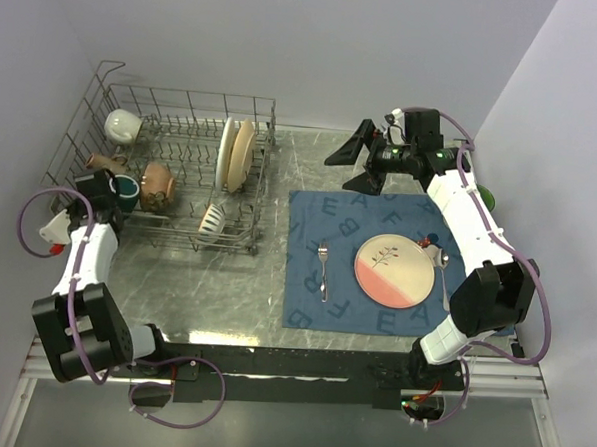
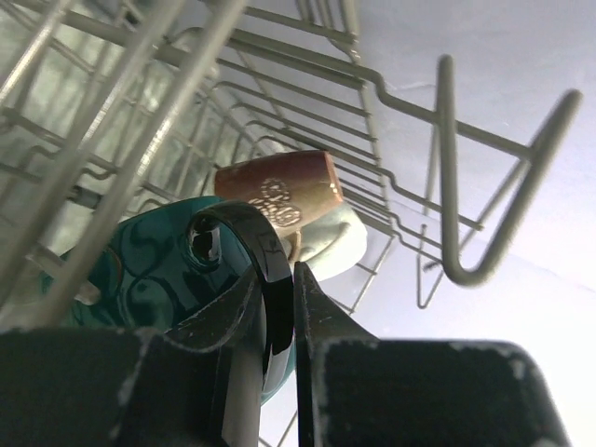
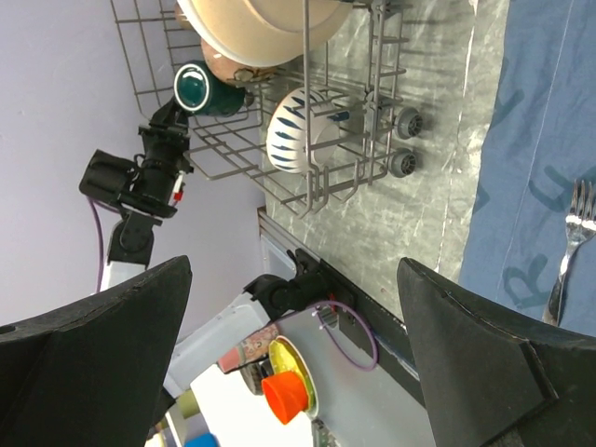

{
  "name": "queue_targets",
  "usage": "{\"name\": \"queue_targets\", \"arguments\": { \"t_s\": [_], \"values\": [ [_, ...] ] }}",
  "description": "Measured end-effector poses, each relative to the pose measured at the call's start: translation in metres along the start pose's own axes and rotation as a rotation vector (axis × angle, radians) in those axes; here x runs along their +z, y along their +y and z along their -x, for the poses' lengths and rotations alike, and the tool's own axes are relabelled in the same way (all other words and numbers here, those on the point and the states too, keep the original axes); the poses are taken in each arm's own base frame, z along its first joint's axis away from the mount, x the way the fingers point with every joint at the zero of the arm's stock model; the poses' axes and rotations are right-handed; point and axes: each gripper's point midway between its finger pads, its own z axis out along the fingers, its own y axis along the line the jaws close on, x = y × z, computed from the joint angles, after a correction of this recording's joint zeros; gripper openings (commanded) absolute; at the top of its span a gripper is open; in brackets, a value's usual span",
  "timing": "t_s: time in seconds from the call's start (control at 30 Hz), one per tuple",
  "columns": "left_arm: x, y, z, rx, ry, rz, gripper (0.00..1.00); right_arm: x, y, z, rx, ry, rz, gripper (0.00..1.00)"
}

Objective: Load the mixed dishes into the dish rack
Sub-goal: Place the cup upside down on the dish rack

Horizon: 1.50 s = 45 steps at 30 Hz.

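We have the left pincer [image 2: 279,279] clamped on the dark handle [image 2: 265,247] of the teal mug [image 2: 149,275], with the handle pinched between the two fingers. The mug sits at the near left corner of the dish rack [image 1: 195,96], tipped so that its mouth faces mostly up. We cannot tell whether it already rests on the wires or hangs in our grip.

To finish this placement well, we judge that we should lower the mug gently until the tines bear its weight. Only then should we part the fingers, and no wider than the handle loop needs. A brown mug [image 2: 279,186] lies just beyond it, with a white mug [image 2: 340,247] behind, so we should not push forward. The rack's tall wire side runs close beside the wrist. We should therefore lift straight back out the way the arm entered, so that no finger hooks a wire or drags the handle along.

The right pincer [image 1: 346,171] hovers with its fingers wide apart and nothing between them, beyond the far edge of the placemat [image 1: 314,214]. The pink-and-cream plate [image 1: 394,271] and fork [image 1: 323,267] lie on the placemat on the surface, not yet loaded.
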Motion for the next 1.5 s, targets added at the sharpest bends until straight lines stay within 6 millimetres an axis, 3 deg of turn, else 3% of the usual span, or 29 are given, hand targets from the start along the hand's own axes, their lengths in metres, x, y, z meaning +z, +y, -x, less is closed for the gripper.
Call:
{"name": "queue_targets", "arguments": {
  "t_s": [0.3, 0.47, 0.63, 0.93, 1.33, 1.43, 1.5],
  "values": [
    [-0.002, 0.008, 0.016, 0.011, 0.001, 0.151, 0.01, 0.001, 0.000, -0.002, 0.004, 0.005, 0.000, 1.00],
    [-0.002, -0.002, 0.022, 0.020, -0.033, 0.220, 0.01, 0.002, 0.001, -0.003, 0.003, 0.007, 0.002, 1.00],
    [0.014, -0.003, 0.034, -0.001, -0.071, 0.250, 0.01, 0.001, 0.002, -0.003, 0.002, 0.006, 0.003, 1.00],
    [0.041, 0.029, 0.049, -0.042, -0.073, 0.280, 0.01, 0.001, 0.002, -0.003, 0.002, 0.007, 0.004, 1.00],
    [0.067, 0.025, 0.055, -0.066, -0.076, 0.345, 0.01, 0.002, 0.003, -0.005, 0.008, 0.018, 0.010, 1.00],
    [0.073, 0.029, 0.064, -0.070, -0.105, 0.389, 0.11, 0.003, 0.001, -0.005, 0.012, 0.024, 0.009, 1.00],
    [0.077, 0.031, 0.070, -0.073, -0.123, 0.423, 0.12, 0.004, 0.001, -0.005, 0.015, 0.026, 0.008, 1.00]
  ]
}}
